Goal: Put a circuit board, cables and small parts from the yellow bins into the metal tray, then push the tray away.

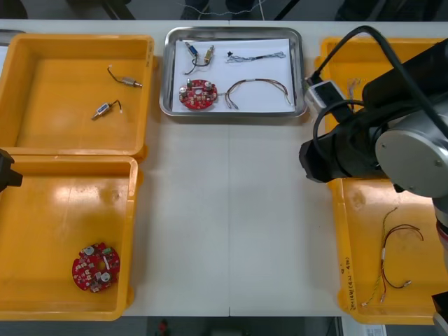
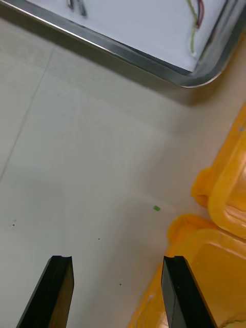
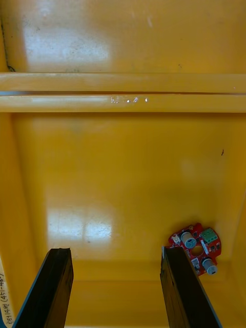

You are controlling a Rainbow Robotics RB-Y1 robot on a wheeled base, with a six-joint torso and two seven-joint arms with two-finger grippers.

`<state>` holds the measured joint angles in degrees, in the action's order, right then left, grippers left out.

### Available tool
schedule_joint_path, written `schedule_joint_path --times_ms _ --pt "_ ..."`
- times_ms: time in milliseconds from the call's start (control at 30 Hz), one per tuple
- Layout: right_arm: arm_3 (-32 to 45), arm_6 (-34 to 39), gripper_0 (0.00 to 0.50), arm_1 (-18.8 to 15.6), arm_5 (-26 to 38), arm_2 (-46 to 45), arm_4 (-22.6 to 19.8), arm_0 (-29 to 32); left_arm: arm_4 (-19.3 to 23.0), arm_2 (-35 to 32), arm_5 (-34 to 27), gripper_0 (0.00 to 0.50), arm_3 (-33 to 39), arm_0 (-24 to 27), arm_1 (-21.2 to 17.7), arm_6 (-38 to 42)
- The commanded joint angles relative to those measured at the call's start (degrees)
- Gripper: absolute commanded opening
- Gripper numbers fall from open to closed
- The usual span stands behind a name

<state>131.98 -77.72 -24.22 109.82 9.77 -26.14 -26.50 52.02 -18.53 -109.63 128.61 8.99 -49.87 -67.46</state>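
Here, seen from above, the metal tray sits at the far side of the table, between the yellow bins, and is white inside. It holds a round red circuit board, a red and yellow cable, a thinner dark cable and two small metal parts. The right claw hangs over bare table just beside the right-hand bins, its black fingers apart and gripping nothing; a corner of the tray lies ahead of it. The left claw hovers over the near left bin, fingers apart and empty. A second circuit board lies on the bin floor near one finger.
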Motion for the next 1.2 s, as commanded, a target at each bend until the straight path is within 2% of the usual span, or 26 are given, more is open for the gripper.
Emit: schedule_joint_path --times_ms 33,233,567,767,1000,1200 --pt "1.97 4.60 0.500 -2.76 0.18 -7.31 -4.10 2.68 0.10 -1.68 -0.37 0.500 1.46 -0.99 -2.43 -3.47" --pt "1.97 5.30 0.500 -6.80 0.18 -16.36 -9.28 6.37 0.10 -1.68 -0.37 0.500 1.46 -0.99 -2.43 -3.47" --pt "1.88 5.04 0.500 -13.83 0.18 -25.85 -15.96 11.91 0.10 -1.68 -0.37 0.500 1.46 -0.99 -2.43 -3.47" --pt "1.09 4.33 0.500 -16.47 0.18 -28.84 -16.76 14.72 0.10 -1.68 -0.37 0.500 1.46 -0.99 -2.43 -3.47" --pt "-3.92 3.37 0.500 -18.05 0.18 -33.15 -19.48 15.95 0.10 -1.68 -0.37 0.500 1.46 -0.99 -2.43 -3.47" --pt "-4.80 3.01 0.500 -19.37 0.18 -33.67 -18.86 15.95 0.10 -1.68 -0.37 0.500 1.46 -0.99 -2.43 -3.47"
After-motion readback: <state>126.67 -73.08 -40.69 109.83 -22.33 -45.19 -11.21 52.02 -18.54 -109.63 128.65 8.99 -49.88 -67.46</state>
